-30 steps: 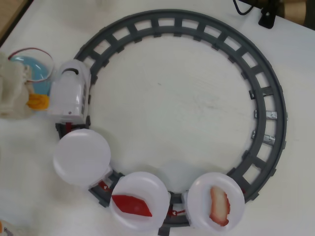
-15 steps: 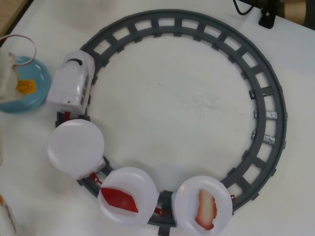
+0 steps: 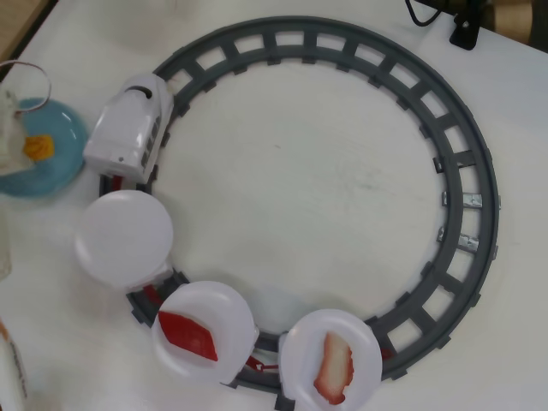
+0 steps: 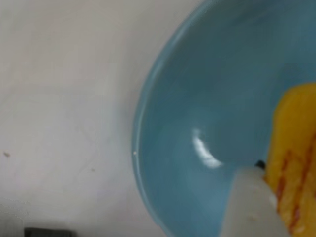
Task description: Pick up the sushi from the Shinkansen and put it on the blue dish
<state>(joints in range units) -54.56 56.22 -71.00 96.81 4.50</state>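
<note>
Sushi (image 3: 38, 147), a small yellow-orange piece, sits over the blue dish (image 3: 53, 171) at the far left of the overhead view, with the pale gripper (image 3: 17, 141) right against its left side. From above it is hard to tell whether the fingers are closed on the piece or merely beside it. The wrist view is very close and blurred: a white fingertip (image 4: 252, 207) lies against the yellow piece (image 4: 296, 163) at the lower right, the glossy blue plate (image 4: 197, 98) fills most of the picture, and bare white table (image 4: 64, 98) shows to the left; the second finger is out of sight, so the grip cannot be judged there either. Just right of the dish in the overhead view, the Shinkansen (image 3: 128, 133) stands on the grey ring track (image 3: 467, 171), nose pointing up and to the right. Behind it along the curve come three round white plates: the first plate (image 3: 122, 237) carries nothing, the second plate (image 3: 205, 330) bears a red diamond-shaped piece (image 3: 188, 334), and the third plate (image 3: 330, 360), near the bottom edge, bears a red-and-white striped piece (image 3: 332, 370). A black cable (image 3: 428, 17) and its clamp lie at the top right, outside the track.
</note>
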